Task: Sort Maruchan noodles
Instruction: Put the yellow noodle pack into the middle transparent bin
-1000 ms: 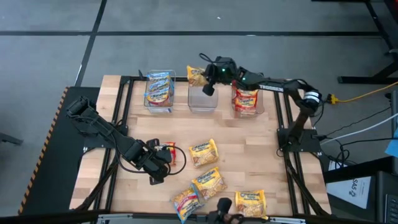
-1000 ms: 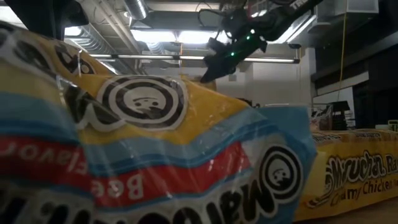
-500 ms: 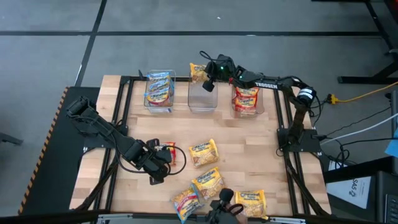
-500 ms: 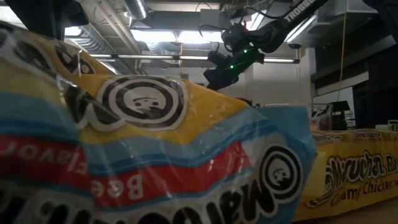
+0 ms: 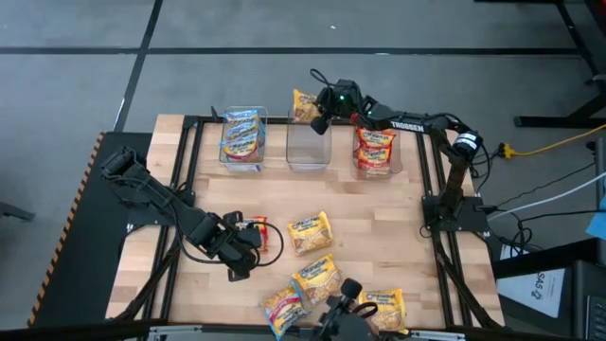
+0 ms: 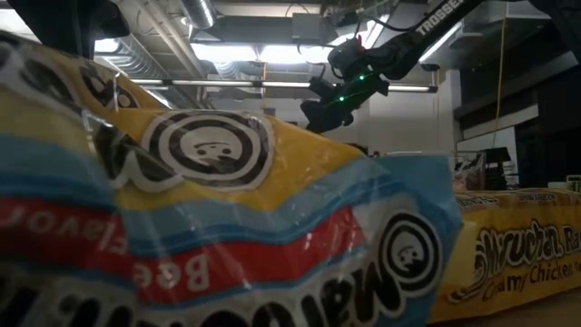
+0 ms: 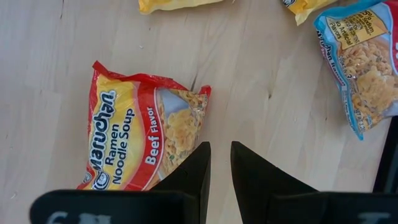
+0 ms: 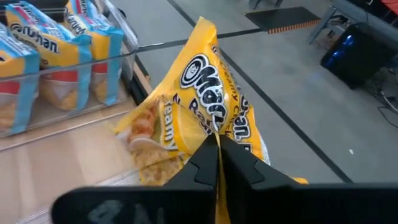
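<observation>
Low view mostly blocked by a beef packet [image 6: 209, 227] pressed close to the lens. Right gripper [image 8: 217, 142] pinches a yellow packet [image 8: 199, 106] at the far worktop [image 5: 398, 227] edge, 12 o'clock — above the middle bin [image 5: 309, 147]. Left gripper [image 7: 219, 163], narrow gap, empty — red beef packet [image 7: 140, 134] just beside, 10 o'clock.

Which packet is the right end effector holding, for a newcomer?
Find the three clear bins along the table's far edge. Over the middle bin's far rim, the right end effector pinches a yellow packet: the only packet held in the air.
</observation>
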